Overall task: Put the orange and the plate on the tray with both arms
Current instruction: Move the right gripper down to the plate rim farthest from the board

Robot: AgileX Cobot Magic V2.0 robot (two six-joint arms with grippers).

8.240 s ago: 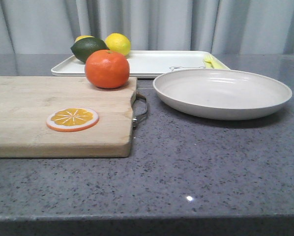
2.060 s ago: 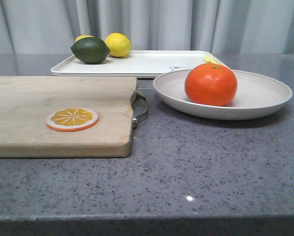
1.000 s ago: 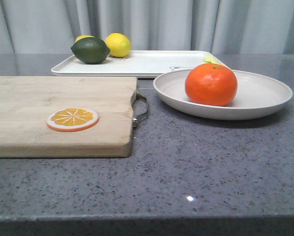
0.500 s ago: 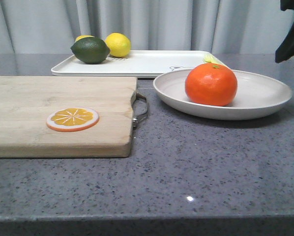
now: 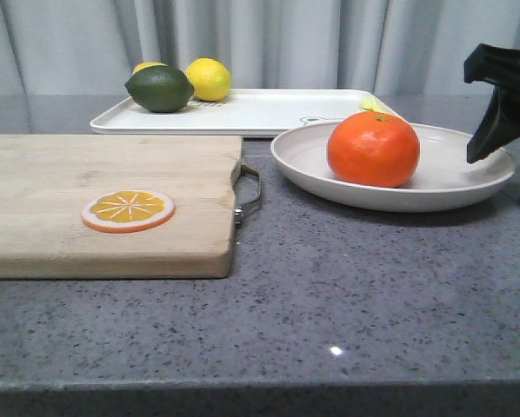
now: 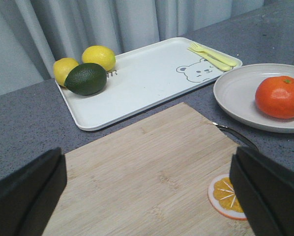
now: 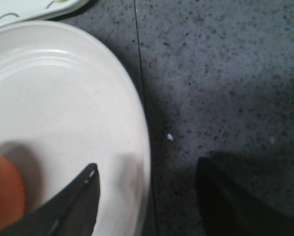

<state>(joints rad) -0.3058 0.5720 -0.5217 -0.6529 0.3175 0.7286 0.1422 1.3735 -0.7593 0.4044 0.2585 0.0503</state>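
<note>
Orange slice (image 5: 128,211) on cutting board (image 5: 86,174); lime (image 5: 159,89) beside lemons (image 5: 208,78).

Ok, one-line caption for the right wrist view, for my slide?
Open right gripper straddling the rim of the plate, one finger inside beside the orange, one over the countertop.

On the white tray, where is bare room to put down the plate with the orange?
The tray is bare across its middle, between the lime and the bear drawing. It is crowded at one end by the lime and two lemons, and at the other by yellow cutlery.
</note>
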